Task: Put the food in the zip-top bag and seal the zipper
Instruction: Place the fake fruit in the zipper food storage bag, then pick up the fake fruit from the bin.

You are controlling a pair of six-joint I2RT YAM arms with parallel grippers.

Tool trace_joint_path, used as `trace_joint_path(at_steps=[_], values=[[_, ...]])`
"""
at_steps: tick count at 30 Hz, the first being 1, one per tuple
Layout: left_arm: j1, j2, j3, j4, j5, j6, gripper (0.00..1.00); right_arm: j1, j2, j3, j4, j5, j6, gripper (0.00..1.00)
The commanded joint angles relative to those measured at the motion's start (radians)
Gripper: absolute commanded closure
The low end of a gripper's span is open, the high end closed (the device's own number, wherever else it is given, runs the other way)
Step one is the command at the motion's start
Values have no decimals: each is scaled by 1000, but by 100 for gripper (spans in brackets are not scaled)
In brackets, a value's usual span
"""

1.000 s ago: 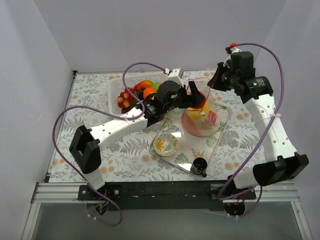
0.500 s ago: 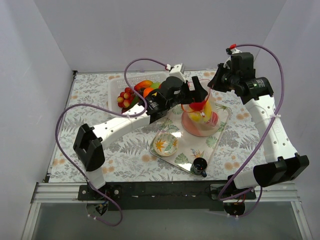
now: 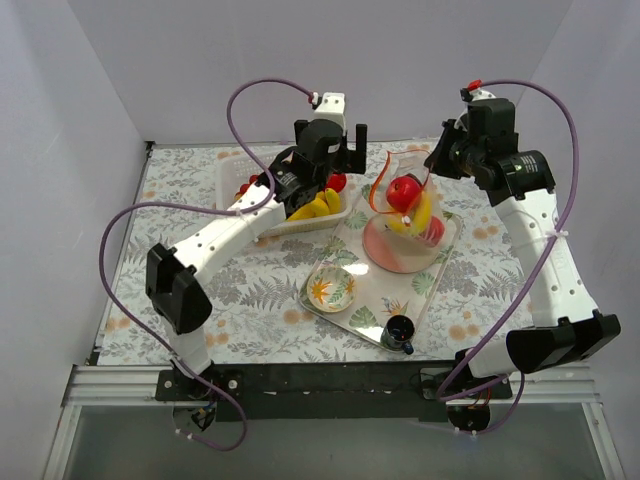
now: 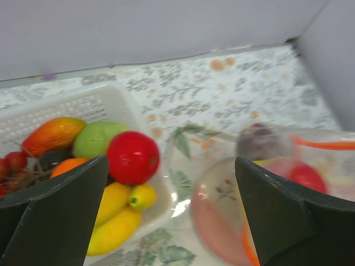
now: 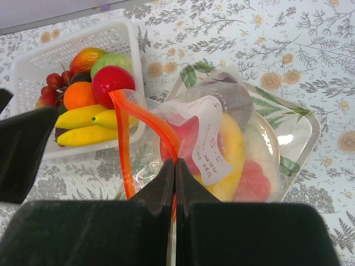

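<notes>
While the bag stands on the tray with 1 red apple and yellow pieces inside, its white label carries dark writing too small to read. At the bag's mouth the right gripper pinches the zipper, jaws closed. The left gripper hangs wide open, holding nothing, near the basket of food.

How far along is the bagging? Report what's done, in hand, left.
Done: several pieces, a red apple and a banana among them, sit inside the zip-top bag. In hand: the right fingers pinch the zipper, mouth open; the left fingers are spread and empty near the basket. Left: the remaining fruit there, then sealing.
</notes>
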Motion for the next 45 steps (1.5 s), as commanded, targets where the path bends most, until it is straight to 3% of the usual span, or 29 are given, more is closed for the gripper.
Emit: trace_joint_path(at_steps=[1,3,11,39,45], values=[[110,82,14,-56,128,268,2,-3,-47,56,0,17,-18,99],[155,102,11,-18,215,314,2,-3,-56,57,-6,15,-20,99],[181,265,92,-11,326,432,2,-3,-90,42,-23,14,-29,99],[190,386,67,-11,302,429,2,-5,-81,19,-2,6,-48,99],[190,377,52,19,276,429,15,-3,-79,21,0,9,-51,99]])
